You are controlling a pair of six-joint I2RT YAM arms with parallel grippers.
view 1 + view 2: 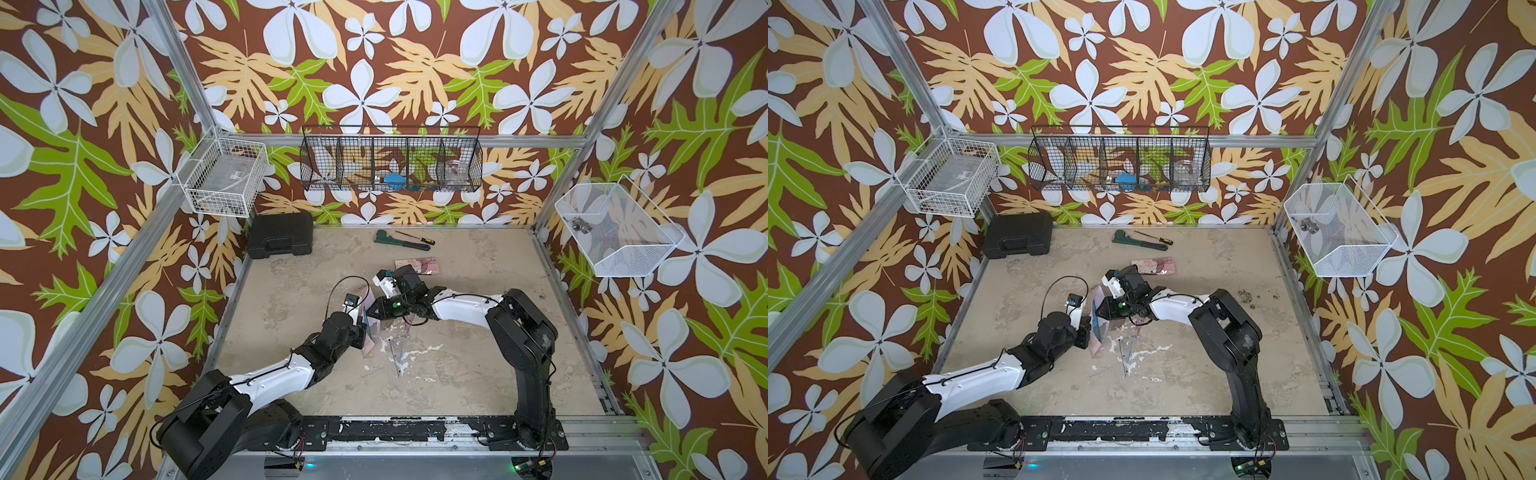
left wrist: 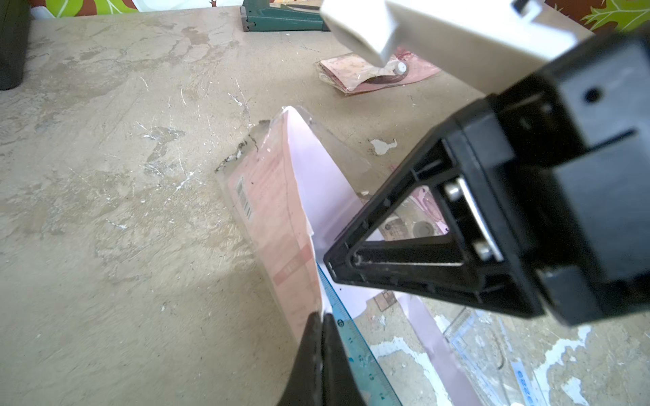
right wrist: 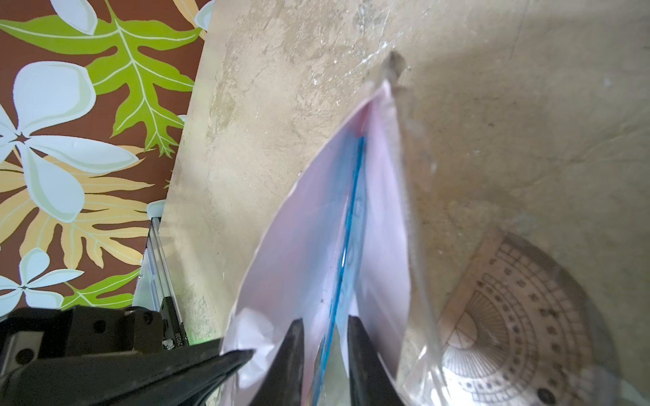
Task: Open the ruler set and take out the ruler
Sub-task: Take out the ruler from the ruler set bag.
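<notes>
The ruler set is a clear pouch with a pink card, held up on edge at mid table. My left gripper is shut on the pouch's upper edge. The pouch mouth gapes open. My right gripper reaches into it, jaws a little apart, with the blue ruler edge-on between the fingers and a small gap on each side. A clear protractor and a clear set square lie on the table beside the pouch.
A second pink packet lies just behind the right wrist. A green wrench and a screwdriver lie near the back wall. A black case stands in the back left corner. Wire baskets hang on the walls.
</notes>
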